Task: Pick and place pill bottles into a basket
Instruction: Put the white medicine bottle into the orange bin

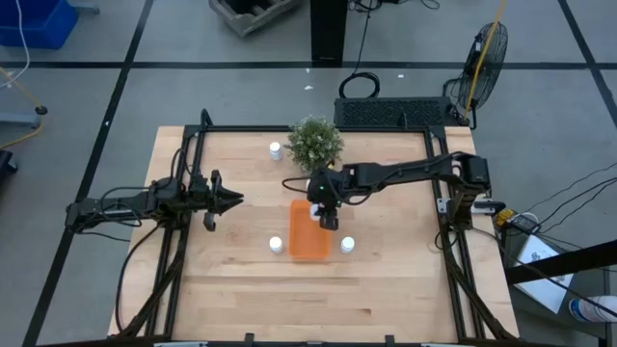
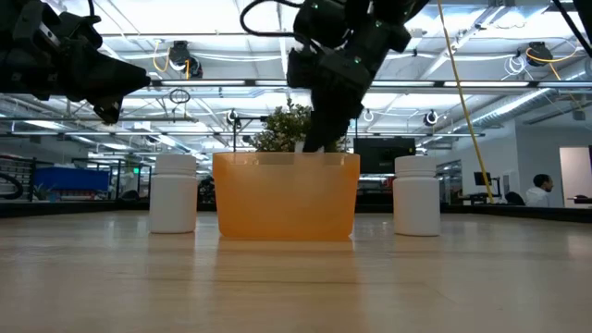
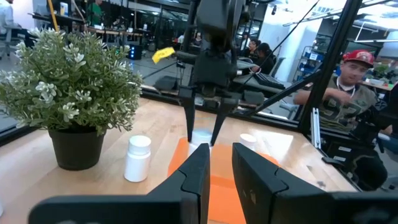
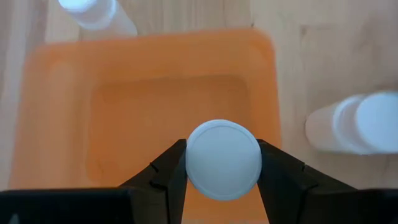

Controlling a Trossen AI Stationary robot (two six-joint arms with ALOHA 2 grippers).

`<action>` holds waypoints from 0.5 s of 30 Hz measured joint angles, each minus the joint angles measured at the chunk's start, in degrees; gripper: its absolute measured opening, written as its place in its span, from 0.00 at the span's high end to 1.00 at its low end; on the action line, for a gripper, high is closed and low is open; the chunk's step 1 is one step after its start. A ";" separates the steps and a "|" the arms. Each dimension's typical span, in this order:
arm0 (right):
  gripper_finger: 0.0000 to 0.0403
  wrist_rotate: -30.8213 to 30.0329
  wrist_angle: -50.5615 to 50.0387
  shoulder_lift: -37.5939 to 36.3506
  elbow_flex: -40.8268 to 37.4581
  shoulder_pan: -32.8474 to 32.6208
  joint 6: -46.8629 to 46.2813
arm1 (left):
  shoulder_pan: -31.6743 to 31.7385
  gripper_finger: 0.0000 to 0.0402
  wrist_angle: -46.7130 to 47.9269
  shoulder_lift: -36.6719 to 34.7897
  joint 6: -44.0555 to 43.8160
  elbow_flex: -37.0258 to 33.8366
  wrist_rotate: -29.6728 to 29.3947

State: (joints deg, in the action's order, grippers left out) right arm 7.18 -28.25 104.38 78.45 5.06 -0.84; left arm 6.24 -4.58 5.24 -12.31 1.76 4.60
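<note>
The basket, a shallow orange tray (image 1: 308,241), lies near the table's middle, and my right gripper (image 1: 327,218) hangs over its far end, shut on a white pill bottle (image 4: 224,159). Two more bottles stand upright on the table outside the tray's long sides, one on its left (image 1: 277,245) and one on its right (image 1: 348,245). A third loose bottle (image 1: 276,150) stands beside the plant. At the table's left, my left gripper (image 1: 231,200) is slightly open and holds nothing, pointing level toward the tray. My right gripper pinches the bottle between its two fingers (image 4: 166,169), on opposite sides of its upper end (image 4: 193,163) by the cap. The fingers slant down from the table's right. The bottle sits upright over the tray's inside (image 4: 161,106), its bottom end hidden, so I cannot tell whether it touches the floor.
A bushy green potted plant (image 1: 315,142) stands just beyond the tray's far end, close behind my right gripper. Black frame rails (image 1: 188,164) run along the table's left and right sides. Bare wood (image 1: 308,299) lies toward the near edge. People (image 3: 348,81) sit beyond the table.
</note>
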 joint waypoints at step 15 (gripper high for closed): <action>0.64 0.08 5.87 -0.04 -4.95 0.00 0.47 | 0.01 0.82 0.00 0.01 -0.45 0.00 0.00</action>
State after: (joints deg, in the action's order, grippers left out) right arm 7.26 -22.37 104.33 73.50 5.06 -0.37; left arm 6.25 -4.58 5.25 -12.75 1.76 4.60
